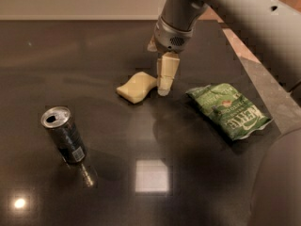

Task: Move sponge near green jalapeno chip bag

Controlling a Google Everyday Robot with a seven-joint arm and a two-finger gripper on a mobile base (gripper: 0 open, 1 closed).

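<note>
Camera view is looking down on a dark glossy table [94,46], with the grey arm [244,13] slanting in from the 1 o'clock corner. The gripper [163,91] is hanging at the end of it, pointing down at a slight tilt, its pale tip sitting low over the tabletop a little above the middle of the scene. Whether it is open or closed I cannot tell.

The sponge [136,87] is lying flat on the table at 9 o'clock of the gripper, its right edge just beside the gripper's tip; whether the two are touching I cannot tell. Nothing is being carried.

The green jalapeno chip bag [229,109] is lying flat and crinkled at 4 o'clock of the gripper, apart from both gripper and sponge, with the gripper standing between sponge and bag. The bag's white lettering is running towards its 4 o'clock end.

A dark drink can [62,134] is standing upright at 8 o'clock of the sponge, well apart from it, its opened top showing. A square patch of light [151,175] is reflecting off the table at 6 o'clock of the gripper.
</note>
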